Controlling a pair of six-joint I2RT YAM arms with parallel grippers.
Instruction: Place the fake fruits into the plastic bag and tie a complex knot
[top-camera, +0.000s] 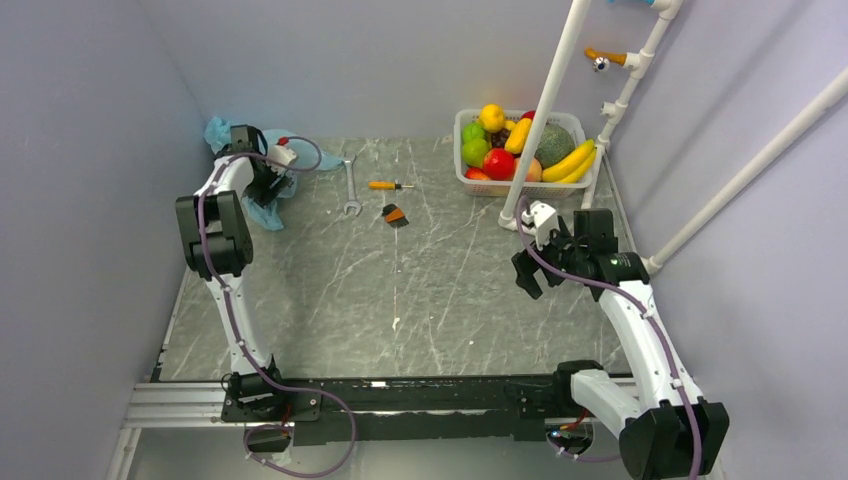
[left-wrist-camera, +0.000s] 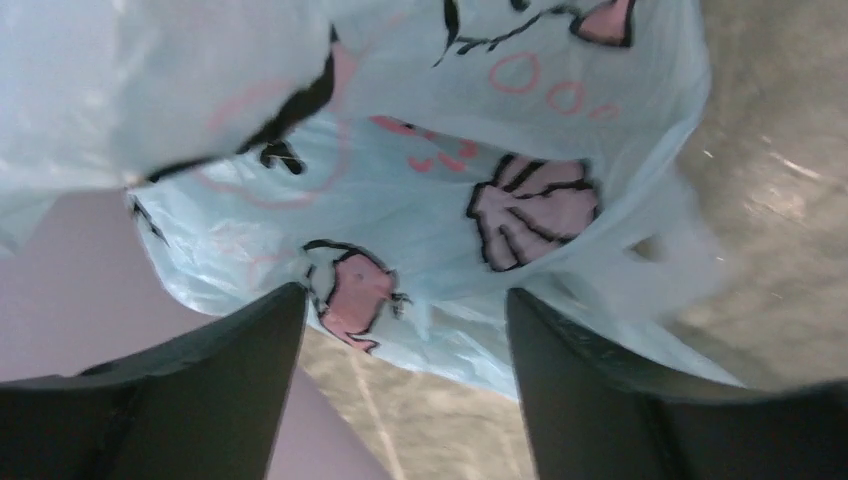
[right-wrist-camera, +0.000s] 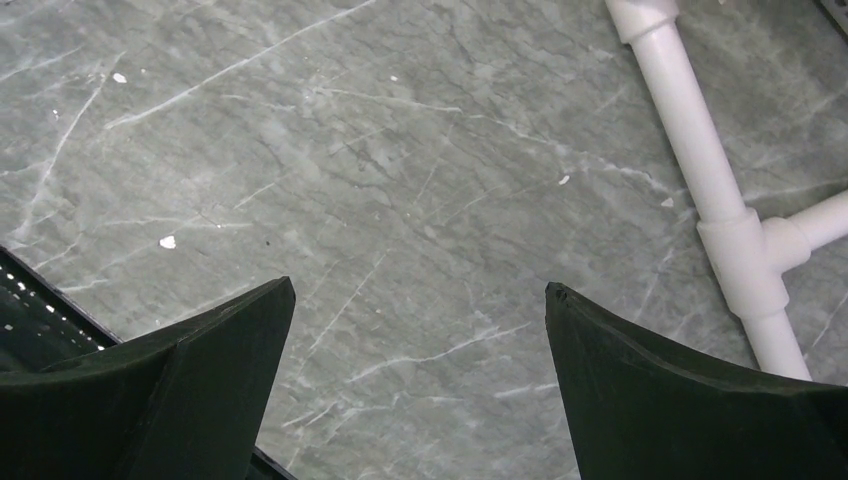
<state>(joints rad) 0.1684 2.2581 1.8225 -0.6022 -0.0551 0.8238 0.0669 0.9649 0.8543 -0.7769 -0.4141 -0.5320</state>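
Observation:
The fake fruits lie heaped in a white mesh basket at the back right: red, green, lemon and bananas show. The light-blue plastic bag is crumpled in the back left corner. My left gripper is over it. In the left wrist view the printed plastic bag fills the frame and the left gripper is open, its fingers on either side of the bag's lower edge. My right gripper hovers open in front of the basket. Between the right gripper tips only the bare tabletop shows.
A wrench, an orange-handled screwdriver and a small black-and-orange tool lie mid-table at the back. White pipes rise in front of the basket, and a pipe joint lies near my right gripper. Walls close in on the left, back and right.

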